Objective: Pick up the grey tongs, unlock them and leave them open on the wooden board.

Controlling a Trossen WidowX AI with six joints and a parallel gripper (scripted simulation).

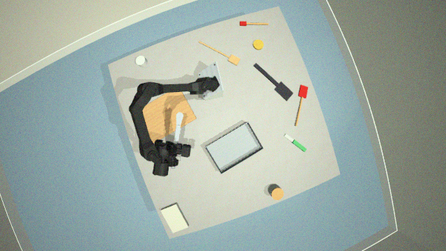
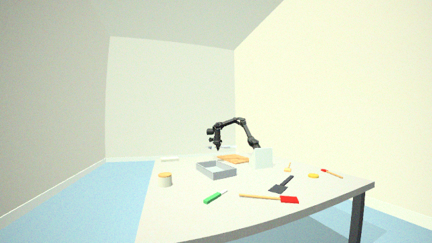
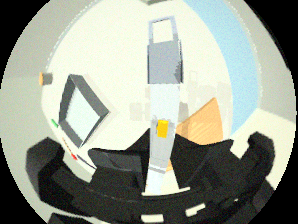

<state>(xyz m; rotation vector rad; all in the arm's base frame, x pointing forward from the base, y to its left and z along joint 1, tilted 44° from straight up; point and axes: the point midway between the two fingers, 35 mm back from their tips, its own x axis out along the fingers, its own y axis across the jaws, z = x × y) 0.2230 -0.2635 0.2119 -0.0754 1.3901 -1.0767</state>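
Above the near edge of the wooden board point(image 1: 166, 116), the arm's gripper point(image 1: 175, 149) carries the grey tongs point(image 1: 178, 126) in the air, its fingers pinching them near the hinge end. From overhead, the pale shaft of the tongs reaches out from the gripper over the board's surface; their shadow falls on the wood. The wrist view shows the tongs point(image 3: 161, 90) running straight away from the fingers, the two arms lying close together with a small yellow mark on the shaft, and a corner of the board point(image 3: 206, 123) beside them.

The roasting tin point(image 1: 233, 146) stands apart on the counter point(image 1: 223, 195), with nothing lying across it, so the pick-up step looks done and the carry to the board is nearly complete. Whether the lock has been released cannot be told from these pictures: the arms appear narrow rather than sprung apart, which suggests the tongs may yet be shut. From the room's far side, the gripper point(image 2: 217, 146) hangs above the counter beyond the tin point(image 2: 216, 169), the tongs themselves too small to make out.

What appears left: confirming the unlock with the tips pointing down, lowering the tongs onto the board, and spreading the fingers to release them.
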